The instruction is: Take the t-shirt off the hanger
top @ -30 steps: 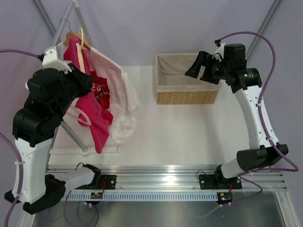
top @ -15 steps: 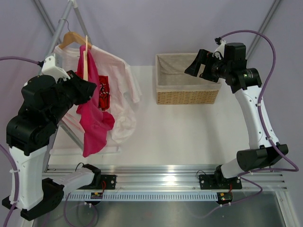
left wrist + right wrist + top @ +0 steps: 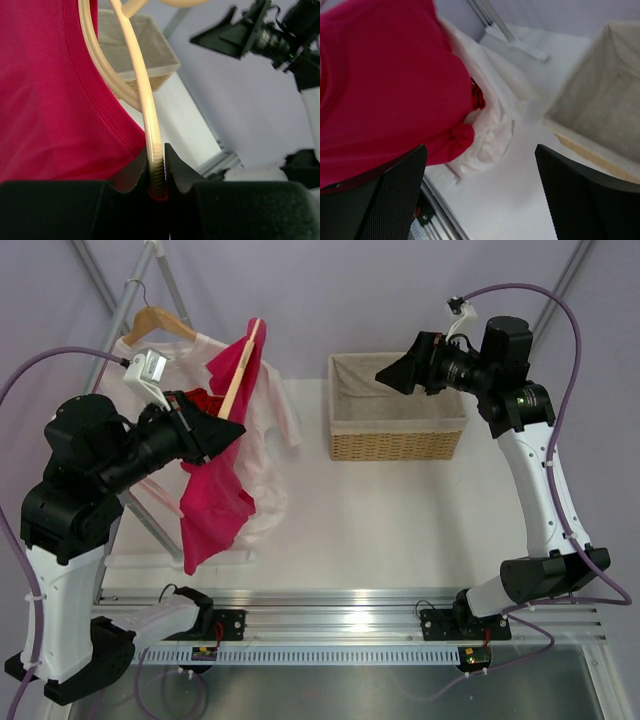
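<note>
The magenta-red t-shirt hangs on the cream-yellow hanger, held off the rail at the left of the top view. My left gripper is shut on the hanger's ribbed bar, with the shirt draped to its left. My right gripper is open and empty, high above the basket and pointing left toward the shirt. The right wrist view shows the shirt ahead between the wide-apart fingers.
A white t-shirt with a red logo hangs on a brown wooden hanger on the clothes rail behind. A wicker basket with a cloth lining stands at the back centre. The white tabletop lies in front.
My left gripper has carried the hanger and red shirt right and forward, off the rail, tilting the hanger. My right gripper has swung left toward the shirt.
</note>
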### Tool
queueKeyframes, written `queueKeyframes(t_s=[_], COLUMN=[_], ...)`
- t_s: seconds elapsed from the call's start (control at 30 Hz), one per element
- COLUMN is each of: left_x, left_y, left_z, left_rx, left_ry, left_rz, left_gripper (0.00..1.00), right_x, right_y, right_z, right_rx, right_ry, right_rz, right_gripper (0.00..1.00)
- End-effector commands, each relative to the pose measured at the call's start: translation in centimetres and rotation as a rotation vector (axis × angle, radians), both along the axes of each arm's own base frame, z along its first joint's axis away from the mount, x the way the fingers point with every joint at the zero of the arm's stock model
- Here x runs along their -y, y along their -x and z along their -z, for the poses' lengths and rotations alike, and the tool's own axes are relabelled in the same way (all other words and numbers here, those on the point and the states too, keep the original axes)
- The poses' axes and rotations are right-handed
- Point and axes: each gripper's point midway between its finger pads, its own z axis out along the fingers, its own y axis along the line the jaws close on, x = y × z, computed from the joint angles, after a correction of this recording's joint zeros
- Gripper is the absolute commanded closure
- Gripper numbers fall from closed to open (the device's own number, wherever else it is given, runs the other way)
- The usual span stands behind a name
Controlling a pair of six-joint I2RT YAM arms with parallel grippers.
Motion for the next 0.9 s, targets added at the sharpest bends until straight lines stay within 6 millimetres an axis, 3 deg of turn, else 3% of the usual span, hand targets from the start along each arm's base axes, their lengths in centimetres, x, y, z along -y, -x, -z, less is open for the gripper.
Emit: queueKeyframes(t_s=[0.0,0.07,0.1,0.13,0.17,0.33,0.5,0.57,0.73,0.87], left_x=[3.6,4.7,4.9,5.1,5.2,6.1,7.6,7.8,8.3,9.1], left_y=[1.6,1.7,1.7,1.7,1.7,3.1,5.0,5.3,5.9,5.9], left_z=[-3.7,-3.3,-3.3,-3.2,-3.3,-3.8,-4.6,-5.1,-5.1,-5.3], left_rx=[0.119,0.093,0.091,0.088,0.096,0.096,0.056,0.055,0.023,-0.030], left_ry=[0.104,0.109,0.110,0.109,0.109,0.126,0.200,0.224,0.242,0.297], left_rz=[0.249,0.317,0.331,0.345,0.351,0.468,0.652,0.687,0.764,0.820], left_gripper=[1.00,1.00,1.00,1.00,1.00,1.00,1.00,1.00,1.00,1.00], right_x=[-2.0,-2.0,-2.5,-2.9,-3.1,-3.4,-3.8,-3.8,-3.6,-3.7], right_y=[4.2,4.8,5.7,5.1,5.9,8.5,10.8,11.4,13.4,13.4], right_z=[-9.7,-12.6,-13.0,-12.4,-13.4,-14.2,-13.6,-13.3,-14.8,-16.2], right_rx=[0.440,0.539,0.541,0.504,0.514,0.568,0.508,0.497,0.576,0.627], right_ry=[-0.088,-0.115,-0.123,-0.130,-0.139,-0.160,-0.172,-0.181,-0.179,-0.187], right_rz=[-0.214,-0.230,-0.297,-0.329,-0.361,-0.472,-0.644,-0.676,-0.675,-0.670], right_gripper=[0.04,0.04,0.05,0.07,0.09,0.13,0.16,0.15,0.13,0.12])
